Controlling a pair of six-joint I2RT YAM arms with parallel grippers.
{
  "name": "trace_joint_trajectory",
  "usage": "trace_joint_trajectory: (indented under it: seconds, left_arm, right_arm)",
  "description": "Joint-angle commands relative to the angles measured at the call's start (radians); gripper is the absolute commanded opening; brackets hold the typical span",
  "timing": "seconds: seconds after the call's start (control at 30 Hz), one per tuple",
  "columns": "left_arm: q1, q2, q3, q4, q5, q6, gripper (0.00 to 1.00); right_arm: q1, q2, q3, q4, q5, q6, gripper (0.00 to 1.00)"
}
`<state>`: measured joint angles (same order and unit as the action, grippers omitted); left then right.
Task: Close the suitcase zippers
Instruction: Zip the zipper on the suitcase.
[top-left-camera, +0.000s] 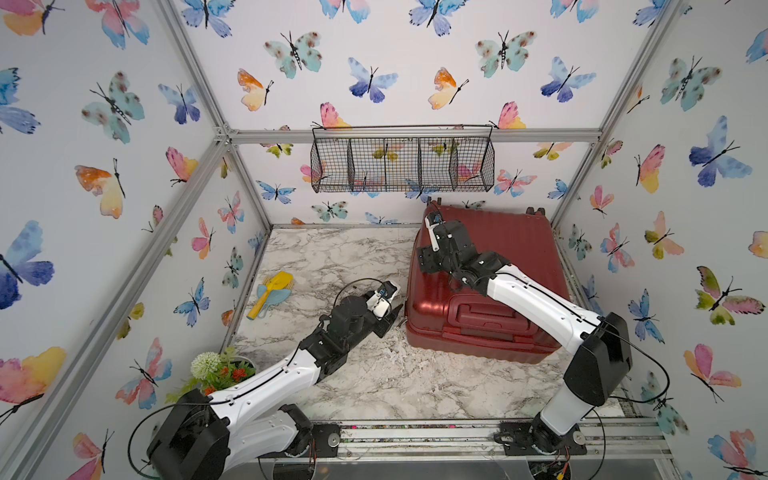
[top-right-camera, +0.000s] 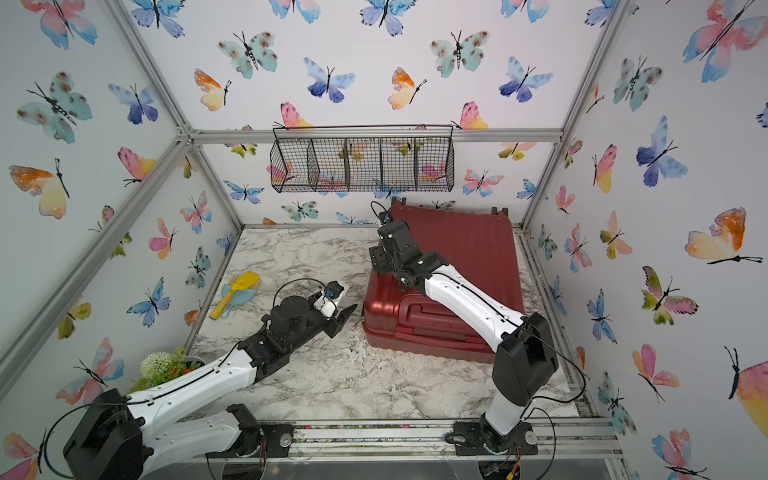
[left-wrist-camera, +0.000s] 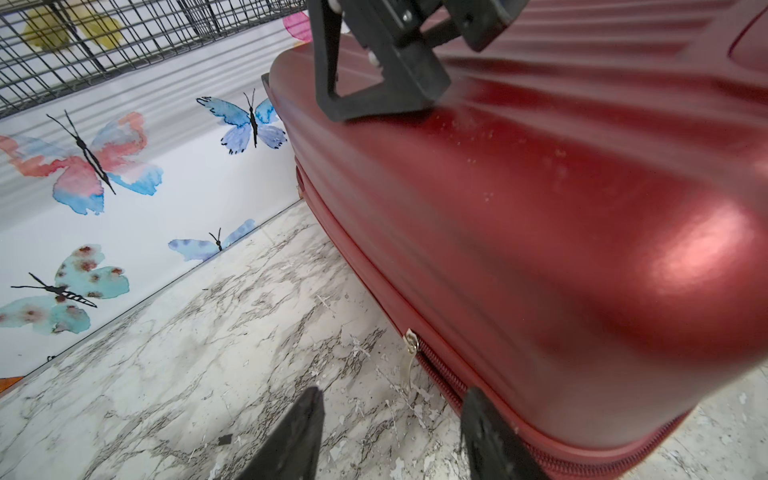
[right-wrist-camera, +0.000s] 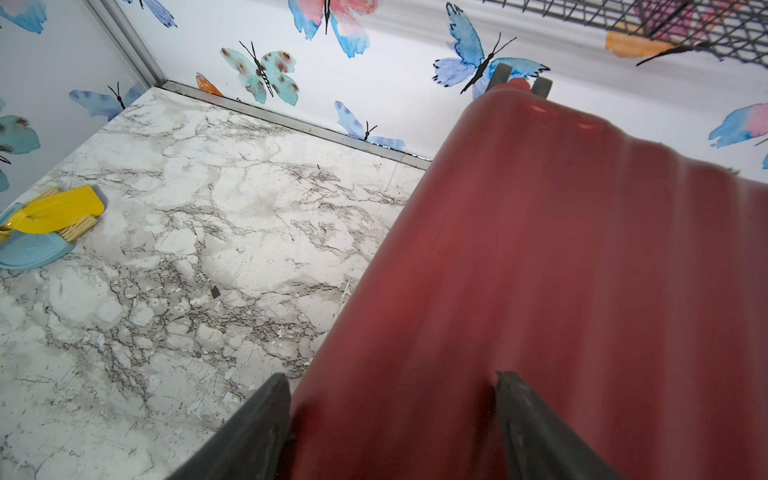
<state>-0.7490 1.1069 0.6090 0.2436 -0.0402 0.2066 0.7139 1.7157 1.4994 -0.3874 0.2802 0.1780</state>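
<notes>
Bright, even light fills both top views, with soft shadows on the table (top-left-camera: 374, 386); straight lines bow toward the edges. In the wrist views the suitcase (left-wrist-camera: 540, 216) looks smeared, with a pink glare patch in the left one.

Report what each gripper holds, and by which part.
Nothing is held. The left gripper is open near the zipper pull; the right gripper is open over the suitcase.
</notes>
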Motion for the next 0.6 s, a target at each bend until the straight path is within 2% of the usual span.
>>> trace_joint_trajectory:
  seconds: [0.0,0.23,0.57]
  left_arm:
    - [0.000,0.035,0.034,-0.157,0.054,0.029,0.53]
    - [-0.004,0.123,0.088,-0.224,0.178,0.053,0.52]
    - [-0.006,0.188,0.107,-0.208,0.114,0.071,0.47]
  right_arm:
    - [-0.011,0.142,-0.154,-0.470,-0.159,-0.017,0.79]
    - [-0.022,0.138,-0.154,-0.460,-0.168,-0.024,0.78]
    - [-0.027,0.139,-0.171,-0.447,-0.184,-0.030,0.78]
